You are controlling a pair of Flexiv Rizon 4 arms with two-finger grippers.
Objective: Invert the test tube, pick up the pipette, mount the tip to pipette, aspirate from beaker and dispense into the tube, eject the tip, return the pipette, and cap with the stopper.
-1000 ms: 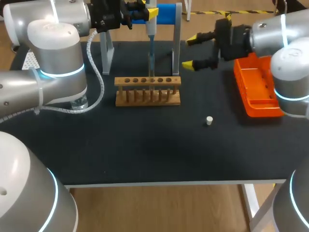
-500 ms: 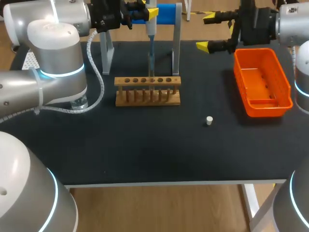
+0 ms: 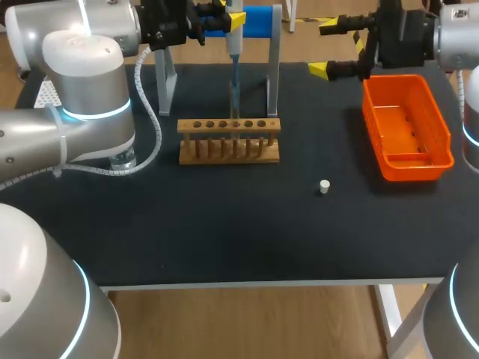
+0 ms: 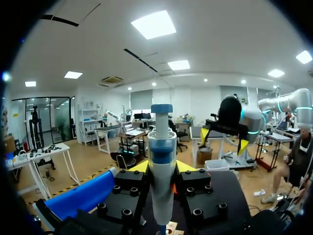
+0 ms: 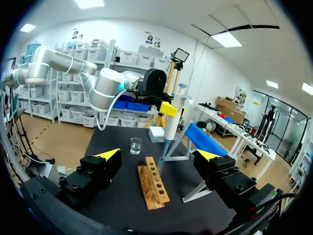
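Observation:
My left gripper is shut on the white-and-blue pipette and holds it upright at the back of the table. The pipette's thin tip points down at a middle hole of the wooden tube rack. In the left wrist view the pipette stands between the yellow fingertips. The clear tube in the rack is hard to make out. My right gripper hangs open and empty by the far end of the orange tray. A small white stopper lies on the mat. The beaker stands to the left of the rack.
The blue pipette stand on metal legs rises behind the rack. My left arm's grey links cover the table's left side, a cable looping beside them. The black mat reaches the front edge.
My right gripper has risen and pulled back to the right, from beside the rack to the tray's far end. The left arm and pipette have not moved.

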